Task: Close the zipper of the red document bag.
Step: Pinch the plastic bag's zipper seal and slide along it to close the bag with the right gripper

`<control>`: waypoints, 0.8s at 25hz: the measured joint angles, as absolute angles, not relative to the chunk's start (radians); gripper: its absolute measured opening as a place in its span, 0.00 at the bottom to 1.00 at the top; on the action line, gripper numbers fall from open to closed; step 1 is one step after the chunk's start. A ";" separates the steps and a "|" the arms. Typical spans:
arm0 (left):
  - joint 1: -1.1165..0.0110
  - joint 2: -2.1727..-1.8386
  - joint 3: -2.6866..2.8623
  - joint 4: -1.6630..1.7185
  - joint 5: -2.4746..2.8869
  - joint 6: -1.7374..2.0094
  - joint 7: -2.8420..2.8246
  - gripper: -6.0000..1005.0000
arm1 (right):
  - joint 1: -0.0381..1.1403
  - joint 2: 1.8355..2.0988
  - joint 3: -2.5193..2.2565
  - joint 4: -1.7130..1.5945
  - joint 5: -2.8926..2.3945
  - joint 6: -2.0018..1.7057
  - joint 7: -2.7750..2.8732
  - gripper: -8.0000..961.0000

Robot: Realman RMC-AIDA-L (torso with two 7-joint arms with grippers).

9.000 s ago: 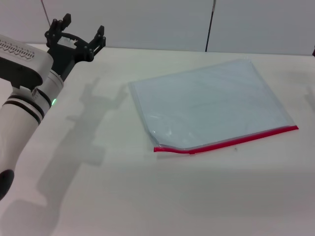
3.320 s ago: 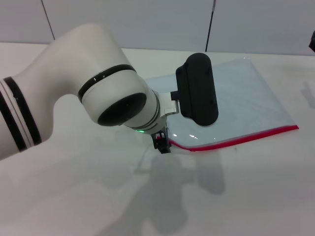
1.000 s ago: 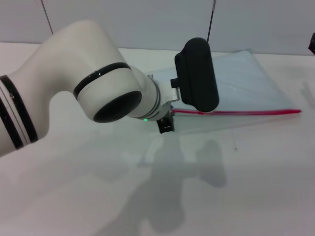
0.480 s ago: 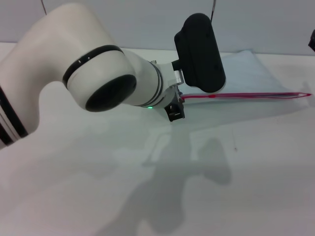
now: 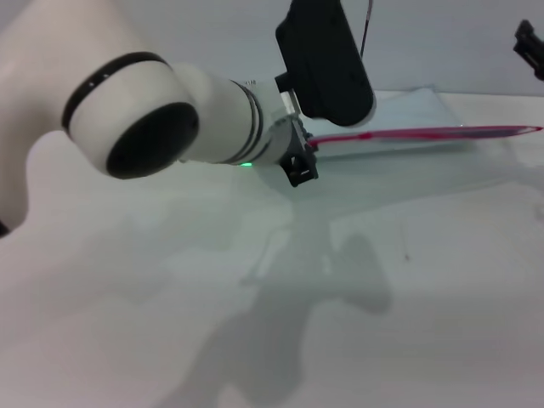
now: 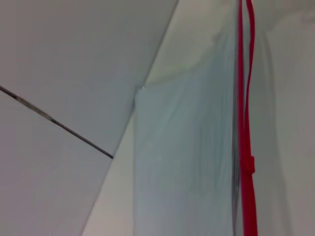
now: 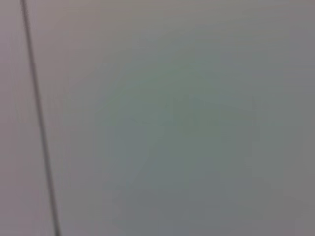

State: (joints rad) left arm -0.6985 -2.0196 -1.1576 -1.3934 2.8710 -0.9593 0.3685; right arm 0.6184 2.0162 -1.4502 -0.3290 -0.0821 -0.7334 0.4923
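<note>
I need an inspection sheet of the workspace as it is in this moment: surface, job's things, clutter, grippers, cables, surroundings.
Surface: white table, with arm shadows on it.
Job's things: bag with its near edge raised off the table; zipper stretches along that raised edge, toward the right.
Clutter: nothing seen.
Grippers: left gripper at the left end of the zipper, apparently holding it, its fingers mostly hidden by the arm; right gripper at the upper right edge of the head view, away from the bag.
Cables: nothing seen.
Surroundings: grey wall panels with a dark seam behind the table.
</note>
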 joint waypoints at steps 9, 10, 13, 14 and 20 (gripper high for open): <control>-0.541 -2.026 -1.218 -1.555 2.872 -0.767 0.482 0.06 | 0.474 1.975 -1.441 -0.635 -0.376 -0.702 0.774 0.91; -0.530 -2.026 -1.220 -1.569 2.872 -0.754 0.486 0.06 | 0.466 1.967 -1.440 -0.656 -0.412 -0.703 0.816 0.91; -0.506 -2.025 -1.221 -1.595 2.871 -0.726 0.499 0.06 | 0.445 1.944 -1.437 -0.720 -0.523 -0.707 0.930 0.91; -0.494 -2.026 -1.221 -1.605 2.871 -0.715 0.507 0.06 | 0.440 1.939 -1.432 -0.740 -0.564 -0.709 0.969 0.91; -0.448 -2.027 -1.210 -1.640 2.871 -0.646 0.543 0.06 | 0.428 1.933 -1.240 -0.818 -0.914 -0.897 1.212 0.90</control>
